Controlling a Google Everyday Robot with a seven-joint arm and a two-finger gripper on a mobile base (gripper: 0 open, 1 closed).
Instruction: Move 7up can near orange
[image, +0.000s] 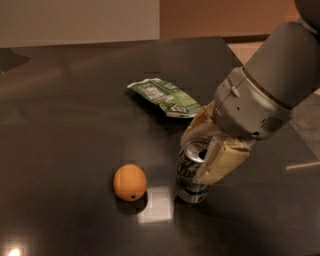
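In the camera view, the cream two-finger gripper is reaching in from 2 o'clock and clasping the small silver aluminium 7up can with green lettering, one finger on each side of its upper body. The can is sitting just at 3 o'clock of the small round orange fruit, close beside it but not touching.

By my judgement the carrying step is nearing its end. The next move is calling for a level set-down and a gentle release that does not nudge the orange.

The dark glossy tabletop is reflecting a bright patch between the two. A flat green-and-white snack packet is lying at 11 o'clock of the can. A pale wall is running behind, at 12 o'clock.
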